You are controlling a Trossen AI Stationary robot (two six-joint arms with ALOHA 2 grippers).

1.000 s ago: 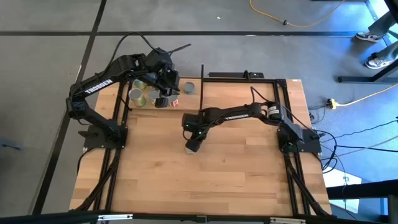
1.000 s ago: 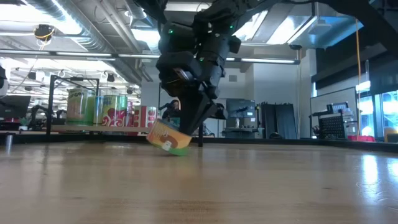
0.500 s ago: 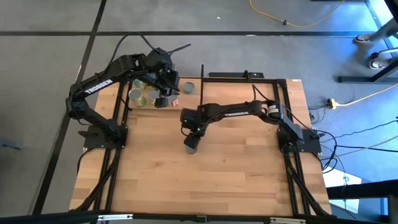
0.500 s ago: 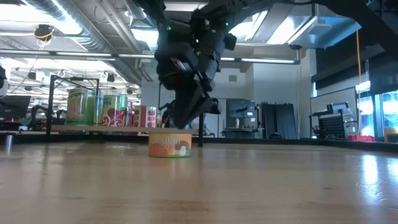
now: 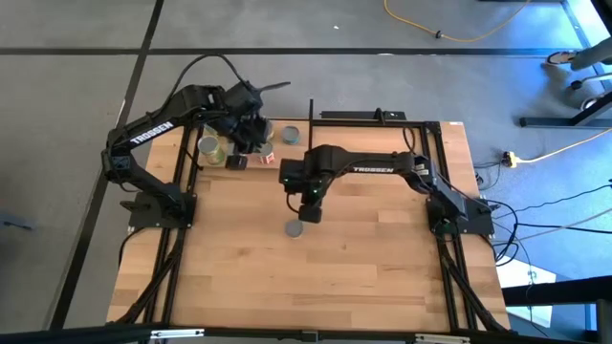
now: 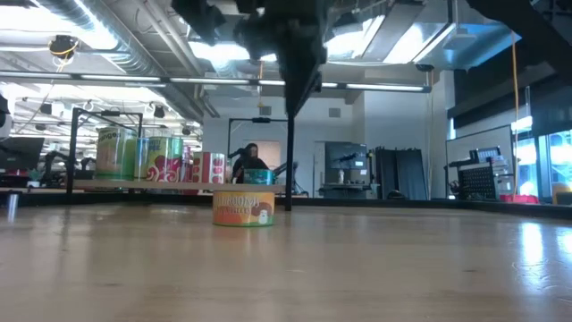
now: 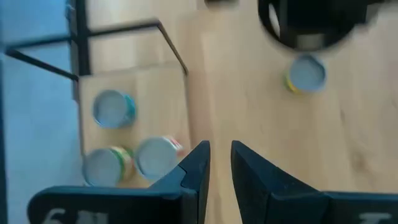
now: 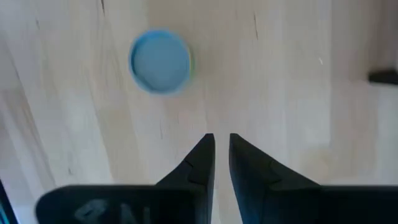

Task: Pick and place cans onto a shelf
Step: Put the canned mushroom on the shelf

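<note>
One can (image 5: 295, 229) upright on worktop (image 5: 382, 258), free. Right end effector (image 5: 311, 212) above it, nearly together, empty. Left end effector (image 5: 251, 143) over shelf (image 5: 287, 153), narrowly apart, empty.

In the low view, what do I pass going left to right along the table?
Green-yellow can on the shelf → orange-patterned can → red can → lone orange-labelled can standing on the table → black upright rod.

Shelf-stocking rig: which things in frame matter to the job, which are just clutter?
Job:
- lone can upright on the table
- cans on the shelf
- shelf
- right tool, above the lone can, empty
- left tool, over the shelf

Clutter:
- yellow cable on floor
- person's shoes
</note>
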